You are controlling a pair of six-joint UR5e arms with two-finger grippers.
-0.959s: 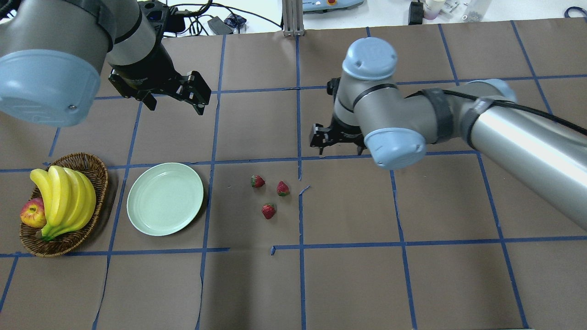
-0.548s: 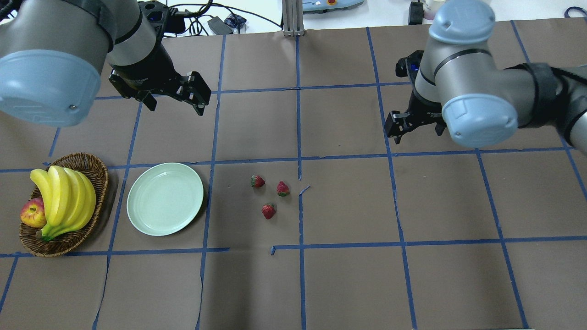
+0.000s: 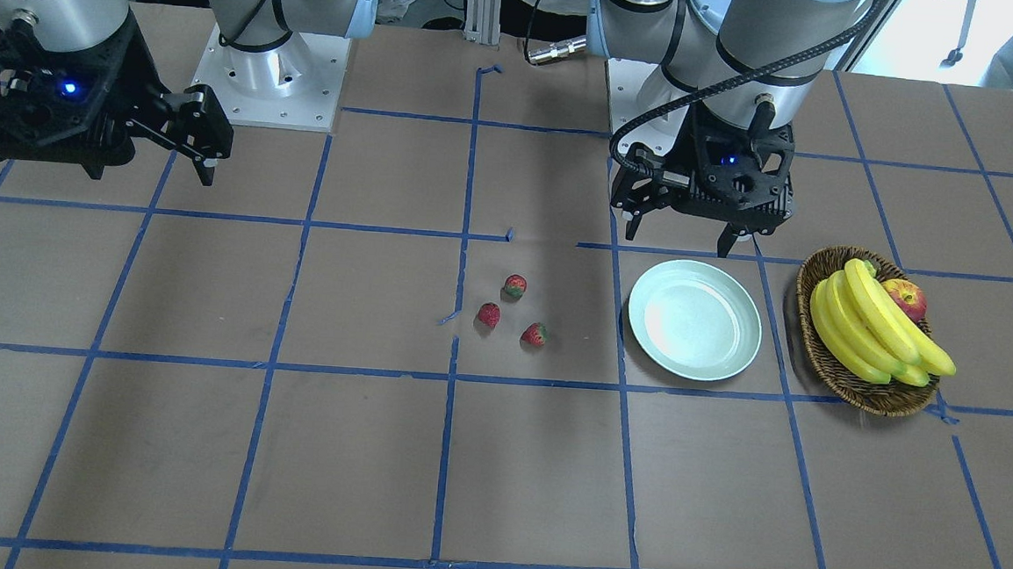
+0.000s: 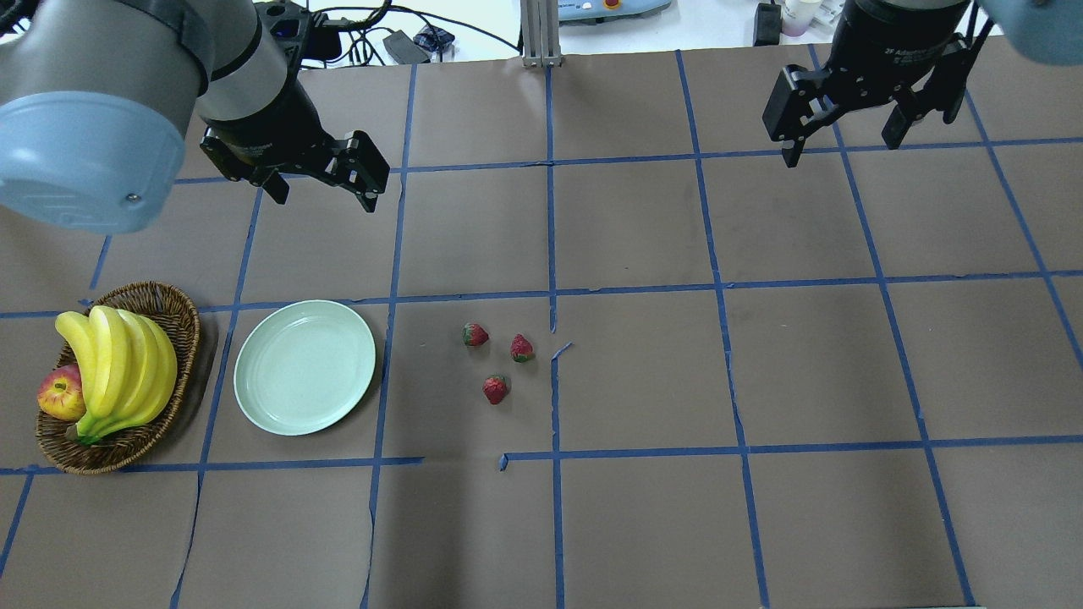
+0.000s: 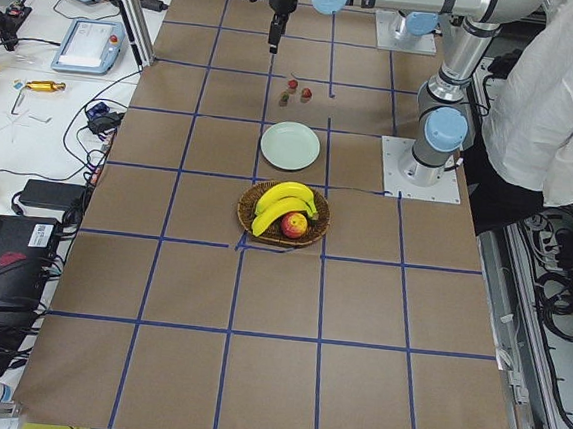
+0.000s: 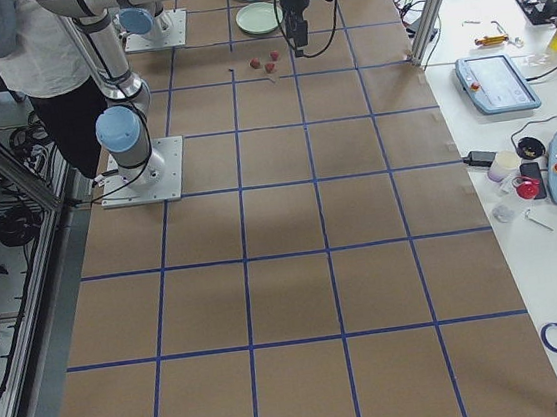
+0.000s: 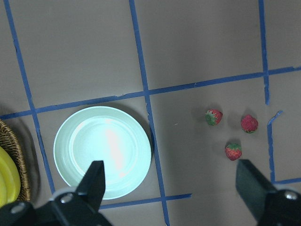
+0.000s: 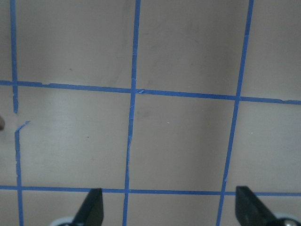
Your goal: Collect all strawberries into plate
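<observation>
left gripper (image 4: 323, 191) wide open, empty, plate (image 4: 305, 368) near one finger, 3 strawberries (image 4: 522, 348) near the other. right gripper (image 4: 842, 145) open and empty too, well apart from them.

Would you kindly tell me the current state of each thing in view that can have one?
plate: empty, flat on the table.
strawberries: all three on the table, outside the plate.
left gripper: open, empty.
right gripper: open, empty.
basket: holds bananas and an apple.
</observation>
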